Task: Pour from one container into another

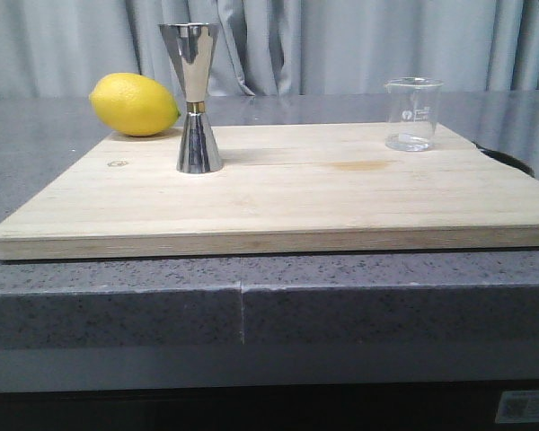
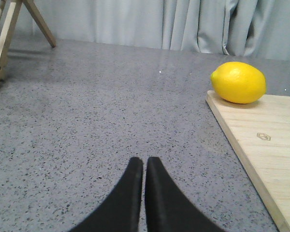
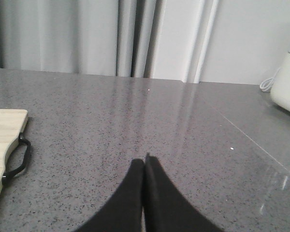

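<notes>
The clear glass beaker (image 1: 413, 114) stands upright near the far right corner of the wooden cutting board (image 1: 287, 197). The shiny steel jigger (image 1: 197, 97), with a gold band at its waist, stands upright on the board's left part. Neither gripper shows in the front view. My left gripper (image 2: 145, 162) is shut with nothing in it, low over the grey counter to the left of the board. My right gripper (image 3: 144, 160) is shut and empty too, over the counter to the right of the board. Beaker and jigger are out of both wrist views.
A yellow lemon (image 1: 135, 104) (image 2: 238, 82) lies at the board's far left corner. The board's black handle (image 3: 17, 159) sticks out on its right side. A white appliance (image 3: 286, 82) stands far right, and wooden legs (image 2: 5, 34) far left. Grey curtains hang behind.
</notes>
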Motion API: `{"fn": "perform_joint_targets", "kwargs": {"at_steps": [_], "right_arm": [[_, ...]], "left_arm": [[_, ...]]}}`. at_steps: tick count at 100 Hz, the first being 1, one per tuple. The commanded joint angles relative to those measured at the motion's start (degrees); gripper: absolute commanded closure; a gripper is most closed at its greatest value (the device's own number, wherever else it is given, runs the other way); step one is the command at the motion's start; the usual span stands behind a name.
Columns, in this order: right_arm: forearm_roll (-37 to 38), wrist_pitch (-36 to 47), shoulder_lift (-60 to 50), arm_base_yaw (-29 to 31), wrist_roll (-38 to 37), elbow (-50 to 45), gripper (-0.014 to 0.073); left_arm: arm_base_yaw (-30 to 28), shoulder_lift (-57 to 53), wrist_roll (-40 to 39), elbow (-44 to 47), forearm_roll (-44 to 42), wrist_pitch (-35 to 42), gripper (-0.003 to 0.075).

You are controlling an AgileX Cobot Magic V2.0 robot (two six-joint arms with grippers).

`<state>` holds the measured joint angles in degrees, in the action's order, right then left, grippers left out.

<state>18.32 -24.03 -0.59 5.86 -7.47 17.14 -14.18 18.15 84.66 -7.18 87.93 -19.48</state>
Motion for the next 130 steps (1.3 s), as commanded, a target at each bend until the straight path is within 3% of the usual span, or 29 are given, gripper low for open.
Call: {"fn": "perform_joint_targets", "kwargs": {"at_steps": [1,97,115,125,130], "right_arm": [[0.62,4.65,0.52,0.30,0.33,1.34,0.0666],[0.62,4.65,0.52,0.30,0.33,1.34,0.0666],[0.62,4.65,0.52,0.30,0.33,1.34,0.0665],[0.62,4.65,0.52,0.30,0.33,1.34,0.0666],[0.62,4.65,0.52,0.30,0.33,1.34,0.0666]], "left_arm": [[-0.07,0.30,-0.61,-1.65,2.03,-0.67,0.0739],[-0.07,0.30,-0.61,-1.65,2.12,0.80,0.0739],[-0.07,0.30,-0.61,-1.65,6.39,2.89,0.0739],[-0.07,0.30,-0.85,-1.65,-0.20,2.11,0.0739],[-0.07,0.21,-5.80,-1.65,-5.39,1.90,0.0739]]}}
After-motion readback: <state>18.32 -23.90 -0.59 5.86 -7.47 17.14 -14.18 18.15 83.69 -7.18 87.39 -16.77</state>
